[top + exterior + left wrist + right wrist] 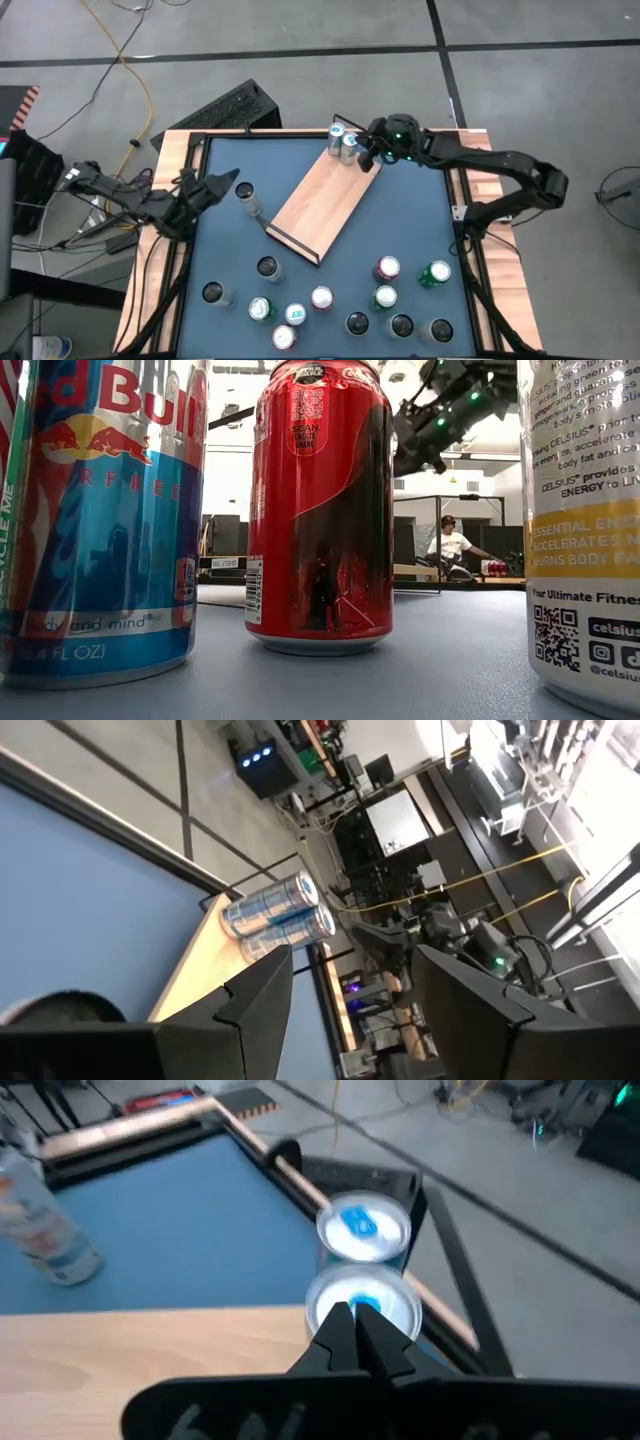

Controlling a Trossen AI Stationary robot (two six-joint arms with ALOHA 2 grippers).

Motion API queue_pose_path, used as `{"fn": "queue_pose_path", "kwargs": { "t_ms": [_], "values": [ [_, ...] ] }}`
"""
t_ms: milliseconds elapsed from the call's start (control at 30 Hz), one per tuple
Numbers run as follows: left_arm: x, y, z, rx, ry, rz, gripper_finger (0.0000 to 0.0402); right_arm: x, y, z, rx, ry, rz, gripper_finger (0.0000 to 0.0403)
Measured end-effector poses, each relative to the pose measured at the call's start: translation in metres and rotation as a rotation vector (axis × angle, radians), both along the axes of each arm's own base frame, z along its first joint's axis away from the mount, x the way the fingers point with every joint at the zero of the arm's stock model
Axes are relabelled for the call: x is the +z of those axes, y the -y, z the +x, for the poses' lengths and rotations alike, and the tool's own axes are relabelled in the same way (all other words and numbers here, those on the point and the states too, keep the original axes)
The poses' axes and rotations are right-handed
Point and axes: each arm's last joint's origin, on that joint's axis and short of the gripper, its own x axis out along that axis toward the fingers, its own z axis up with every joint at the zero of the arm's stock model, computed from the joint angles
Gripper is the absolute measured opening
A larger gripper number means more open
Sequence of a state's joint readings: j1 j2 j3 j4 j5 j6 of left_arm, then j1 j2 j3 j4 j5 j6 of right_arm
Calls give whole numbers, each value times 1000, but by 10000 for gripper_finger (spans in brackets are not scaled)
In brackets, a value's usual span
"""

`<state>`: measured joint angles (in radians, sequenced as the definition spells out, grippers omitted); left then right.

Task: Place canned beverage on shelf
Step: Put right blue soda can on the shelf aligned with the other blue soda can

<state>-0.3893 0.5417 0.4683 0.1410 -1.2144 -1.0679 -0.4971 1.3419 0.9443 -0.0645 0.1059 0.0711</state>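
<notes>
Over the far end of the shelf (325, 203), the right gripper (352, 1320) hangs with fingers pressed together, empty, just above two cans (343, 142) already standing there. To go on well, it should lift straight up so it nudges neither can. The left gripper (228, 183) waits half-open beside a lone can (247, 197) on the table.

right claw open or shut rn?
Shut. In the right wrist view the right claw has its fingertips pressed together, nothing between them, above the two cans on the shelf.
</notes>
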Motion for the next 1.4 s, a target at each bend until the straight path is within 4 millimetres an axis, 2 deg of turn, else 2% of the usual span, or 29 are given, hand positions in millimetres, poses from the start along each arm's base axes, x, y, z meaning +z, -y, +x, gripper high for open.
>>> {"fn": "queue_pose_path", "kwargs": {
  "t_ms": [367,533,767,867,1033,1167,1400],
  "values": [
    [2,-2,-4,4,-33,39,194,-8,9,-6,-116,-79,-7,0],
    [2,-1,-3,4,-28,34,194,-15,11,-6,-89,-137,6,0],
    [1,-2,-3,25,-29,30,194,-15,9,-6,-44,-151,-3,0],
    [1,-2,-3,28,-30,30,194,-8,3,-12,-10,-149,4,0],
    [0,-2,-3,28,-51,40,194,25,-9,-19,110,-100,-129,9],
    [0,-2,-3,25,-67,55,194,40,-1,-22,238,-64,-55,71],
    [0,-2,-3,24,-85,72,194,33,15,-2,260,-109,-57,254]
  ]
}}
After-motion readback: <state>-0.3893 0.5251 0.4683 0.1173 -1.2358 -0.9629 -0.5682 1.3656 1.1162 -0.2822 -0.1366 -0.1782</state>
